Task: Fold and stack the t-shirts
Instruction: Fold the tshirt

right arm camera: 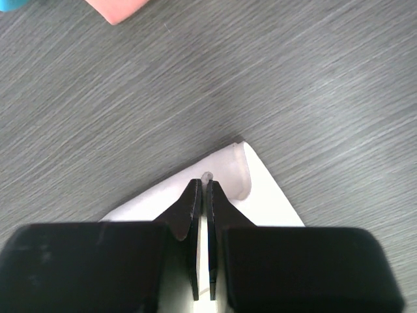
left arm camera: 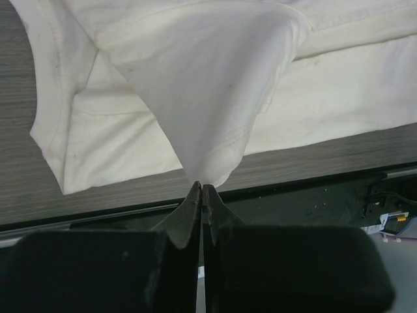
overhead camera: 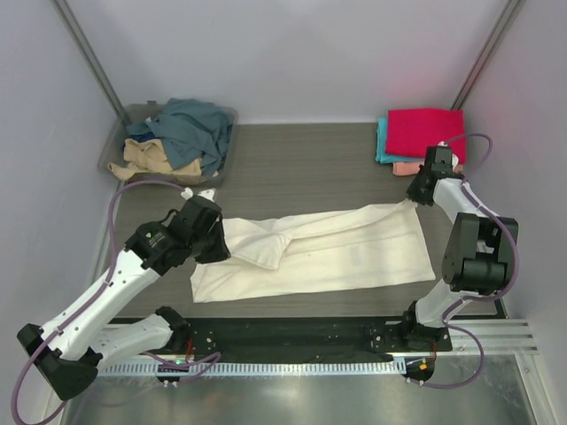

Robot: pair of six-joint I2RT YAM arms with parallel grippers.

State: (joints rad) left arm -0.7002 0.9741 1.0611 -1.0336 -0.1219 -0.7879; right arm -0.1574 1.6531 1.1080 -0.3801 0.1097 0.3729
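A large cream t-shirt [overhead camera: 328, 252] lies stretched across the middle of the table, partly folded lengthwise. My left gripper [overhead camera: 215, 241] is shut on its left end; in the left wrist view the cloth [left arm camera: 195, 85] hangs in a cone from the fingertips [left arm camera: 202, 189]. My right gripper [overhead camera: 416, 197] is shut on the shirt's far right corner [right arm camera: 228, 176], held low over the table. A folded stack sits at the back right: a magenta-red shirt [overhead camera: 426, 133] on a teal one [overhead camera: 382, 142] and a salmon-pink one [overhead camera: 406, 168].
A clear plastic bin [overhead camera: 133, 115] at the back left holds a slate-blue shirt [overhead camera: 190, 128] and a tan shirt [overhead camera: 151, 158]. The salmon-pink shirt's corner [right arm camera: 117, 10] shows at the top of the right wrist view. A black rail [overhead camera: 292, 332] runs along the table's near edge.
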